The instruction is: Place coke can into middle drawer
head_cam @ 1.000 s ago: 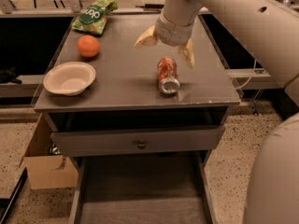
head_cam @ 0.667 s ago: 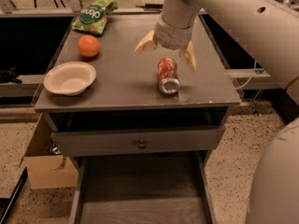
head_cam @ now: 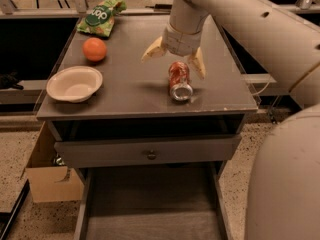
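Note:
The coke can (head_cam: 178,80) lies on its side on the grey cabinet top (head_cam: 135,91), its silver end facing the front edge. My gripper (head_cam: 175,60) hangs directly over the can's far end, open, with one tan finger (head_cam: 153,49) to the can's left and the other (head_cam: 197,64) just right of it. Neither finger presses the can. Below, the middle drawer (head_cam: 150,204) is pulled out, showing a bare grey floor and low side walls.
An orange fruit (head_cam: 94,49), a white bowl (head_cam: 74,83) and a green chip bag (head_cam: 101,16) sit on the left half of the top. A drawer front with a round knob (head_cam: 151,154) is just above the middle drawer. A cardboard box (head_cam: 47,176) stands on the floor at left.
The gripper has sunk a little lower over the can. The can and the other objects have not moved.

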